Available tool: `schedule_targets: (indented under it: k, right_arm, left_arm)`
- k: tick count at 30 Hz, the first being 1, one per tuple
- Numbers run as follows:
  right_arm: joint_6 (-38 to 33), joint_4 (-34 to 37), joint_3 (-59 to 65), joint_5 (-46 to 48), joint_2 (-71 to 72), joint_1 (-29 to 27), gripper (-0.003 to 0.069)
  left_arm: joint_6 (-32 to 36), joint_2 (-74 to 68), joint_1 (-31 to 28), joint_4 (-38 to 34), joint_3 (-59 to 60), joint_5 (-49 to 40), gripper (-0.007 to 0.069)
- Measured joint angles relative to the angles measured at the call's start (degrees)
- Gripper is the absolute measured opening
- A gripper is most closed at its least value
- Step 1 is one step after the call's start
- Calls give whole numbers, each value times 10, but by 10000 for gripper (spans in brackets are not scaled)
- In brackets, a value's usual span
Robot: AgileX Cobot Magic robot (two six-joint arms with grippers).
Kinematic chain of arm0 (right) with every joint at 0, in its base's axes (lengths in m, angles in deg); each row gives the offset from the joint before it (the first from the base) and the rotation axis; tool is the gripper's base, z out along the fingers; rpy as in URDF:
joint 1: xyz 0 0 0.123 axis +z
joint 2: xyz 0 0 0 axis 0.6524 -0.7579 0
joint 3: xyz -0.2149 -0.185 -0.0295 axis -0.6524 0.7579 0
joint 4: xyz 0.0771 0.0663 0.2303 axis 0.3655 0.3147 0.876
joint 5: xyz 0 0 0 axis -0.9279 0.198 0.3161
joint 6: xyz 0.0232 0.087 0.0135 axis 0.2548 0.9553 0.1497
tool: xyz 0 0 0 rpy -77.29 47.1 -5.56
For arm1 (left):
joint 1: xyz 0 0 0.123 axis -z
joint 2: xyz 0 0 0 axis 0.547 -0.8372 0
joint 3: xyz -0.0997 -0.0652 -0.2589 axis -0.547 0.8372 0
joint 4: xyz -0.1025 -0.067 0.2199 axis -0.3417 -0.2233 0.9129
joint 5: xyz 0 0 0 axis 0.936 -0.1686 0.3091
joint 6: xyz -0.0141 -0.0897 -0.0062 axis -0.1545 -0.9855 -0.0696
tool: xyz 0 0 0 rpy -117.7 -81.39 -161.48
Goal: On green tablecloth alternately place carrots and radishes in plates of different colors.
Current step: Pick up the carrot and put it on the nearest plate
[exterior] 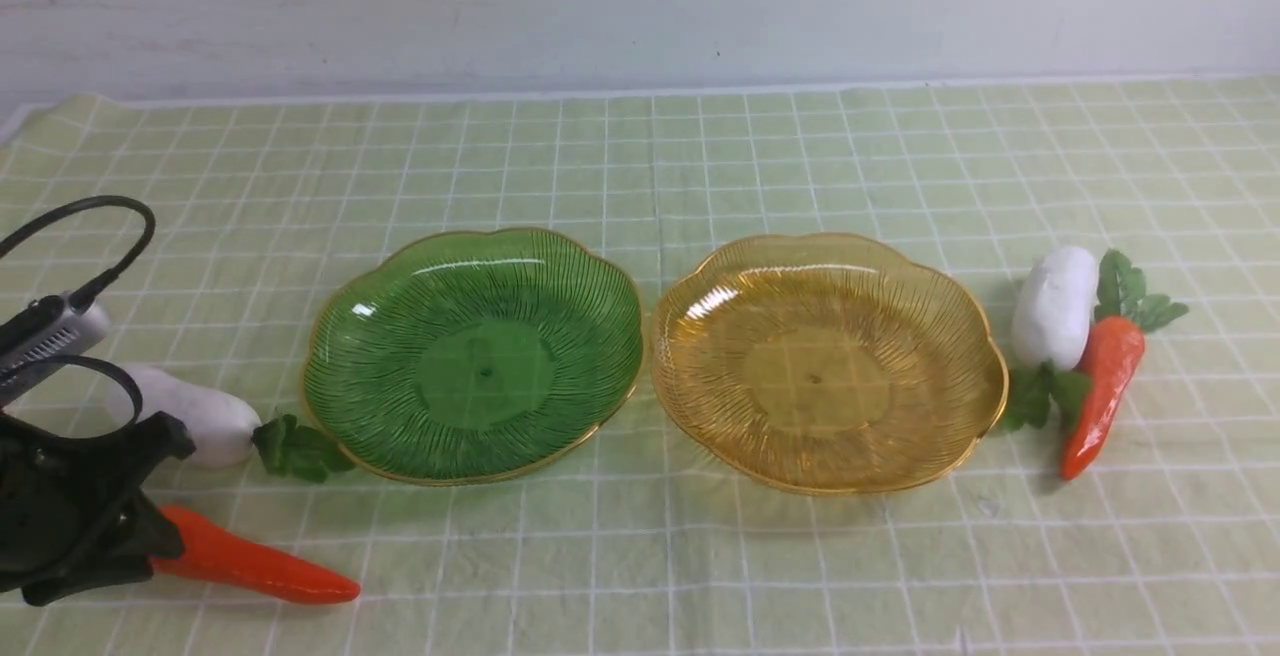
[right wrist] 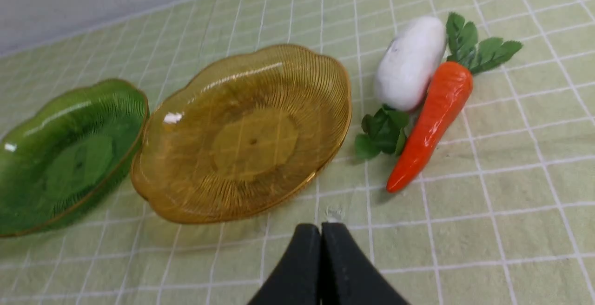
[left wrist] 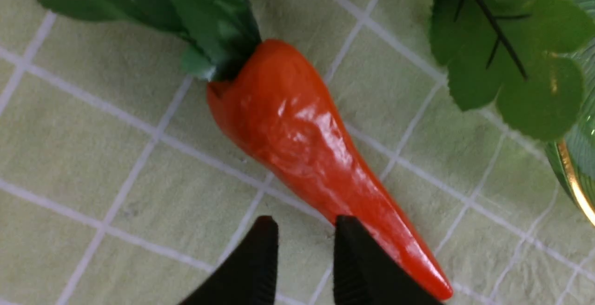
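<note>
On the green tablecloth [exterior: 700,166] the green plate [exterior: 480,356] and the amber plate [exterior: 825,366] stand side by side, both empty. One carrot [exterior: 250,568] and one radish [exterior: 190,421] lie left of the green plate. My left gripper [left wrist: 304,223] hovers low over this carrot [left wrist: 302,142], slightly open; the carrot's thin end runs under one finger, not between the two. A second radish [exterior: 1055,306] and carrot [exterior: 1100,391] lie touching, right of the amber plate. My right gripper [right wrist: 320,228] is shut and empty, on the near side of the amber plate [right wrist: 246,133].
A pale wall [exterior: 640,6] runs along the cloth's far edge. The left arm's black body and cable [exterior: 70,496] cover the near left corner. The left radish's leaves [left wrist: 502,54] touch the green plate's rim [left wrist: 574,179].
</note>
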Motion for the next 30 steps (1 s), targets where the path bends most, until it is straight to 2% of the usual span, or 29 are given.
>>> schedule_targets:
  k: [3, 4, 6, 9, 14, 16, 19, 24, 26, 30]
  right_arm:
    - [-31, 16, -15, 21, -33, 0, -15]
    - [-43, 29, -16, 26, -49, 0, -15]
    - [-54, 44, -16, 28, -63, 0, -15]
    - [-58, 61, -19, 28, -75, 0, -15]
    - [-58, 57, -42, 50, -104, 0, -15]
    - [-50, 27, -72, 74, -132, 0, -15]
    - [-9, -39, -119, 95, -182, 0, -15]
    - [69, -149, -181, 96, -279, 0, -15]
    - [105, -194, -202, 96, -329, 0, -15]
    - [149, -229, -234, 91, -399, -9, -15]
  left_arm:
    - [4, -8, 2, -3, -1, 18, 314]
    - [4, -17, 2, -4, -1, 34, 396]
    - [4, -36, 2, -10, -2, 55, 498]
    - [4, -67, 2, -25, -2, 74, 549]
    - [5, -100, 2, -32, -2, 87, 535]
    - [7, -110, 2, -38, -4, 90, 464]
    - [10, -107, 2, -22, -6, 68, 300]
    - [14, -57, 2, 10, -41, -11, 300]
    - [34, -11, 5, 8, -70, -54, 300]
    - [82, 38, 25, -7, -106, -83, 300]
